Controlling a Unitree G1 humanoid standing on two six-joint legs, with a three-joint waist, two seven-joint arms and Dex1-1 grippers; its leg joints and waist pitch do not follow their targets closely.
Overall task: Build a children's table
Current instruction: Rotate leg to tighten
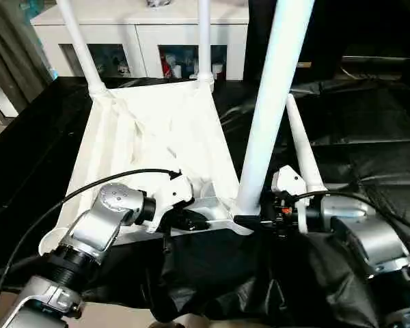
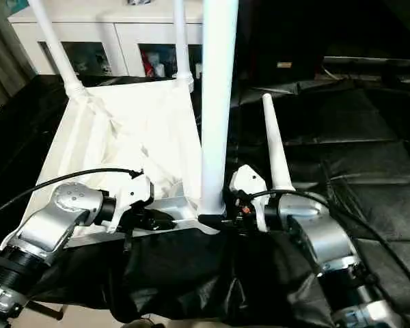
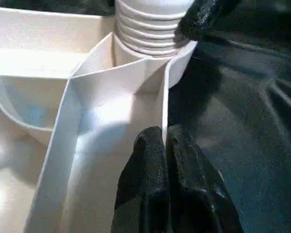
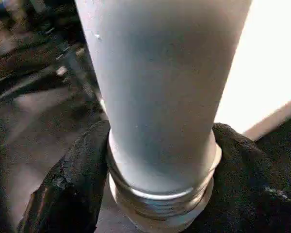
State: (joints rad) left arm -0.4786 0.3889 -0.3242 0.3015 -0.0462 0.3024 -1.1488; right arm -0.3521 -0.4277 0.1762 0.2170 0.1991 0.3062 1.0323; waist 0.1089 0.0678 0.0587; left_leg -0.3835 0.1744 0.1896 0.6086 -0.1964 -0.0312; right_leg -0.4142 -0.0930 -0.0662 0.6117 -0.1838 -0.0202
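Note:
The white tabletop (image 1: pixel 157 130) lies underside up on black cloth. Two white legs (image 1: pixel 82 51) (image 1: pixel 203 41) stand in its far corner sockets. A third leg (image 1: pixel 270 102) stands upright in the near right socket. My right gripper (image 1: pixel 260 217) is around that leg's threaded base, and both of its fingers (image 4: pixel 72 184) press against the tube. A fourth leg (image 1: pixel 301 143) lies on the cloth just right of the tabletop. My left gripper (image 3: pixel 165 145) is shut on a thin wall of the tabletop beside the same socket, at the near edge (image 1: pixel 195 220).
White cabinets (image 1: pixel 143 41) with glass fronts stand behind the work surface. Wrinkled black cloth (image 1: pixel 369 123) covers the surface to the right and front. A black cable (image 1: pixel 89 188) arcs over my left forearm.

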